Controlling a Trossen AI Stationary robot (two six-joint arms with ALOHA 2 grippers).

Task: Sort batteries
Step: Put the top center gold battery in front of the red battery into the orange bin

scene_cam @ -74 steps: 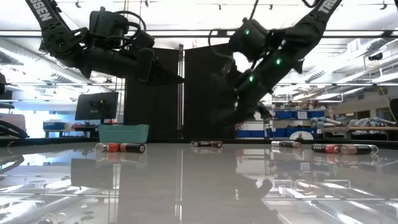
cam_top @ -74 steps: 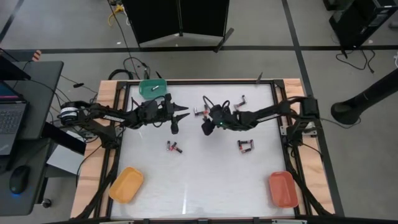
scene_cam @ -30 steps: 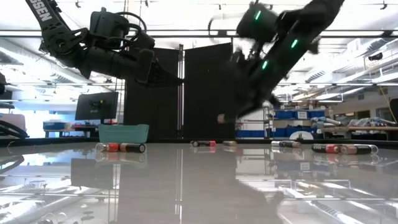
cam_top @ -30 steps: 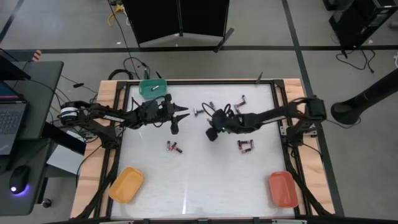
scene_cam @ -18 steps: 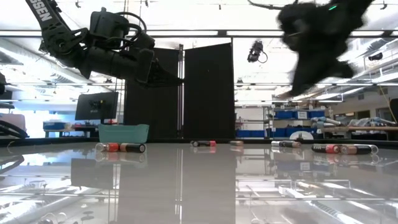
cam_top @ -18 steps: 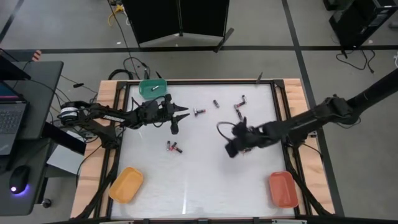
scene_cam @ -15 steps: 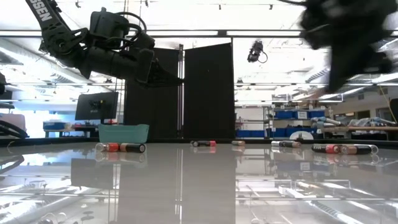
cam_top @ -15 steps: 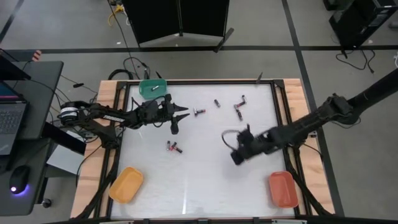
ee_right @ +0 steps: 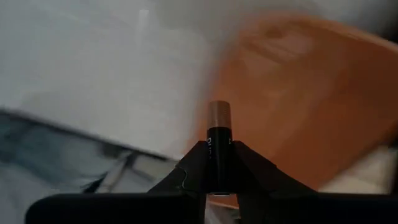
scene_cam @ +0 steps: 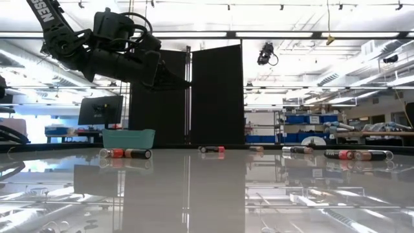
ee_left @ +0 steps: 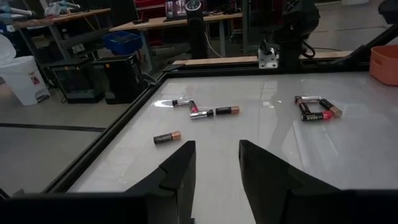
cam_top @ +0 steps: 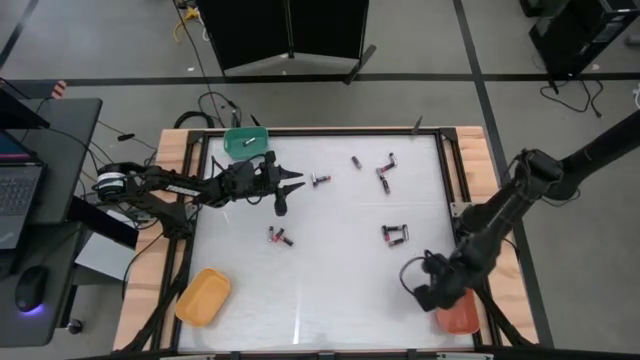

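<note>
Left side of the table (cam_top: 320,290): the yellow tray (cam_top: 203,296) sits at the near-left corner and the green tray (cam_top: 245,141) at the far-left corner. The left gripper (cam_top: 283,190) hangs above the table just beside the green tray, its fingers parted with nothing between them; the left wrist view confirms the gap.

Centre: loose batteries lie on the surface. Three rest below the left gripper, two touching ones lie just beside that gripper's tips, one more (cam_top: 356,162) sits further right, and four (cam_top: 384,172) lie near the far-right area. A small cluster (cam_top: 395,234) lies right of centre.

Right side: the right gripper (cam_top: 424,296) is at the near-right corner, just beside the orange tray (cam_top: 460,316). The right wrist view shows its fingers clamped on a black battery with a copper end (ee_right: 219,146), standing upright between them, with the orange tray filling the background.

Risk assessment: the battery appears to be over the tray's edge zone rather than its middle. Release here could land it on the rim, letting it bounce or roll back onto the table. The grip covers only the lower part of the cell, so it could also tip in the fingers.
</note>
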